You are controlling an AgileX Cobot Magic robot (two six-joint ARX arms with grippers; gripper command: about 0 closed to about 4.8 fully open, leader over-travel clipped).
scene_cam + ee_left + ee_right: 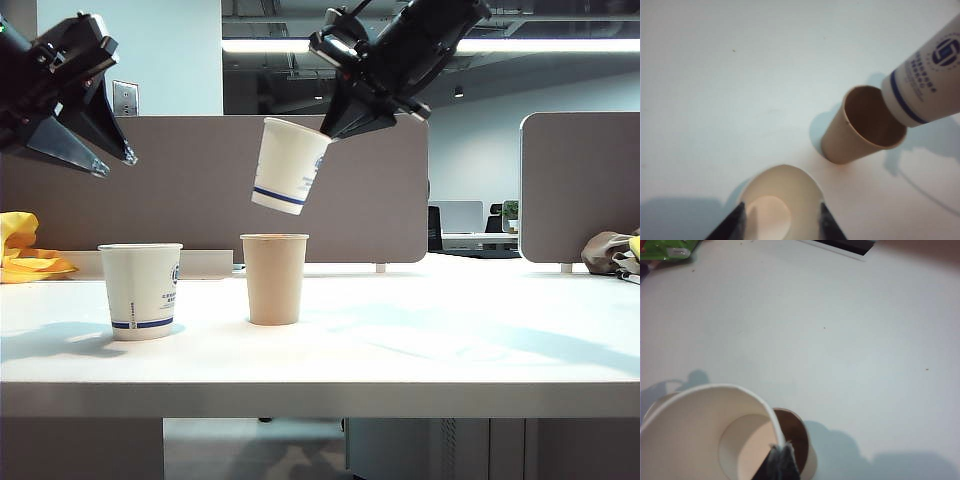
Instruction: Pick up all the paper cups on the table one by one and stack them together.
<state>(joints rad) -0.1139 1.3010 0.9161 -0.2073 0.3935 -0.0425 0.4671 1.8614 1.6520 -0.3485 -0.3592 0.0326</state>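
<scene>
An office desk between grey partition panels: cup stacking just starting, none nested yet.

On the white table (420,340), the right gripper (335,128) pinches the rim of a white cup (290,165), tilted in the air just above the tan cup (274,278) near the middle. The left gripper (100,150) hangs partly open and empty over the second white cup (141,290), which stands toward the left edge. Both standing cups remain to be stacked.

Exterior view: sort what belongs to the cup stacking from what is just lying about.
Job: held white cup, pinched at its rim by the shut right gripper; tan cup; standing white cup; open left gripper; table.
Lying about: yellow cloth; grey bundle.
</scene>
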